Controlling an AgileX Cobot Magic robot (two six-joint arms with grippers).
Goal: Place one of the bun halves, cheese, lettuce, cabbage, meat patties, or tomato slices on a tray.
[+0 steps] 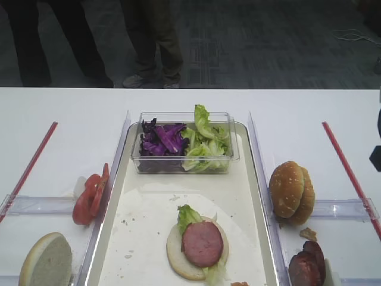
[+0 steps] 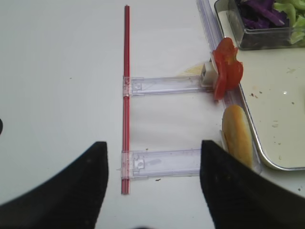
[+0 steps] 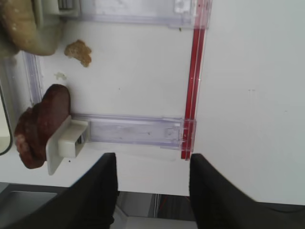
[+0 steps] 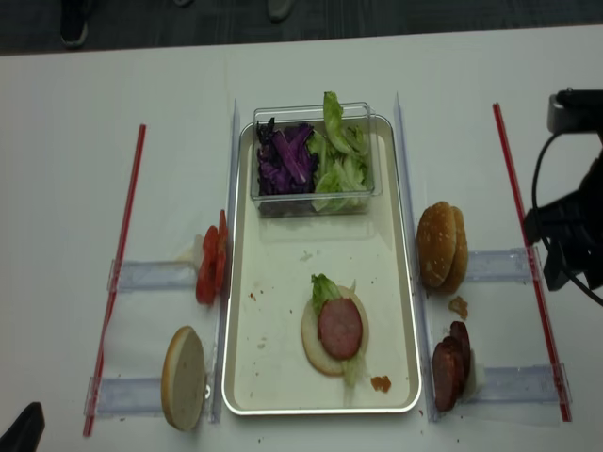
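Note:
The cream tray [image 1: 149, 238] [image 4: 273, 311] carries a pale bun half topped with lettuce and a meat patty [image 1: 202, 243] [image 4: 339, 327]. At its far end a clear tub holds purple cabbage [image 1: 162, 139] and green lettuce [image 1: 205, 143]. Tomato slices [image 1: 89, 196] [image 2: 226, 71] and a bun half [image 1: 46, 261] [image 2: 237, 133] stand in holders left of the tray. Seeded bun halves [image 1: 290, 192] and meat patties [image 1: 306, 265] [image 3: 43, 124] stand on its right. My left gripper [image 2: 152, 148] is open and empty above the table's left part. My right gripper [image 3: 152, 162] is open and empty, right of the patties.
Red strips [image 1: 348, 173] [image 2: 126, 95] and clear side holders [image 3: 133, 131] [image 2: 162, 162] lie on both sides of the tray. A crumb [image 3: 78, 51] lies near the patties. The table's near edge shows under my right gripper. People's legs [image 1: 152, 42] stand beyond the far edge.

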